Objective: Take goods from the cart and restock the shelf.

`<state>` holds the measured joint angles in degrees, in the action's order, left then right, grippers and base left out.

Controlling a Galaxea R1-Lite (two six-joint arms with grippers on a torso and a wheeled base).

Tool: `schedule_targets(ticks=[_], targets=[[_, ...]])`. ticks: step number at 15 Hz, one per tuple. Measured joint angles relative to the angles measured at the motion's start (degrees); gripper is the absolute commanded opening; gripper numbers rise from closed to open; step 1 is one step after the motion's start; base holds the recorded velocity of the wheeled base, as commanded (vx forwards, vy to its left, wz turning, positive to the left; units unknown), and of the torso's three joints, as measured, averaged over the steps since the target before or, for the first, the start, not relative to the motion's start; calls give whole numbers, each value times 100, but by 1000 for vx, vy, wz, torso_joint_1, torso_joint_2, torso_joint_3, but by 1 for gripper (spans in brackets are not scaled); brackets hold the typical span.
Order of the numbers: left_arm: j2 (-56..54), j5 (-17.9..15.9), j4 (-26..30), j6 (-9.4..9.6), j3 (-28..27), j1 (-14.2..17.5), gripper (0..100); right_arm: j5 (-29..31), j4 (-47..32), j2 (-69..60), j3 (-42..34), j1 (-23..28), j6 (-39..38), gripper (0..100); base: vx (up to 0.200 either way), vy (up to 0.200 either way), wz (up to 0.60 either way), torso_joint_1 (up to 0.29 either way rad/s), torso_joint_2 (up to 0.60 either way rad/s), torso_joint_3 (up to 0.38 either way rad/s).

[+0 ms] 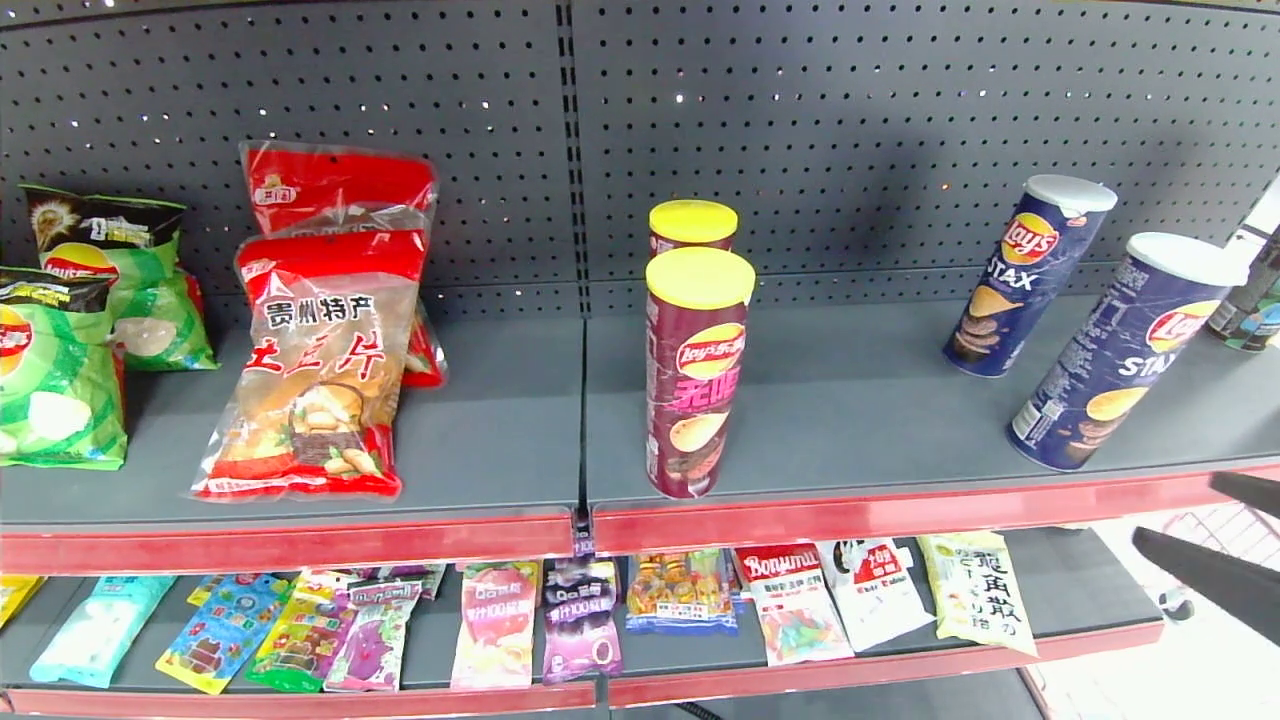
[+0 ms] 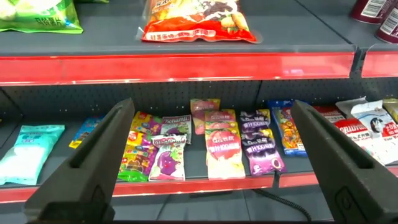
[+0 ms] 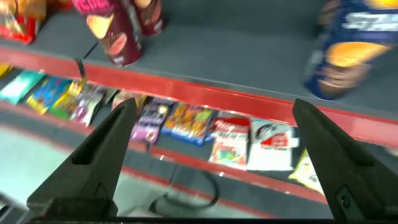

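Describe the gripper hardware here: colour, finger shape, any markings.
Left gripper: two matte black fingers, long flat-sided wedges tapering to blunt tips, each with a stepped groove running along it. One finger carries a small round embossed mark near its base. Right gripper looks like the same design, with the same black finish and mark.

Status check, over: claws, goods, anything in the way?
Left claw open, empty. Right claw open, empty. Shelf part stocked, bare space beside purple can. Nothing in the way.
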<state>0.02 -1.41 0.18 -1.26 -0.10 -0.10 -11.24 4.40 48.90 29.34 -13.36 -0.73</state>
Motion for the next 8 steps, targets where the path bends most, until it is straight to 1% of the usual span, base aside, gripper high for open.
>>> schedule_targets(ticks=[3, 7, 8], targets=[[0, 0, 0, 4, 0, 0, 100, -63, 611, 1453, 334, -397, -61, 100, 0, 0, 0, 0, 0, 0], [0, 0, -2, 4, 0, 0, 100, -57, 1558, 2907, 718, -929, -126, 100, 0, 0, 0, 0, 0, 0], [0, 0, 0, 4, 0, 0, 100, -46, 1692, 3216, 852, -1042, -129, 100, 0, 0, 0, 0, 0, 0]])
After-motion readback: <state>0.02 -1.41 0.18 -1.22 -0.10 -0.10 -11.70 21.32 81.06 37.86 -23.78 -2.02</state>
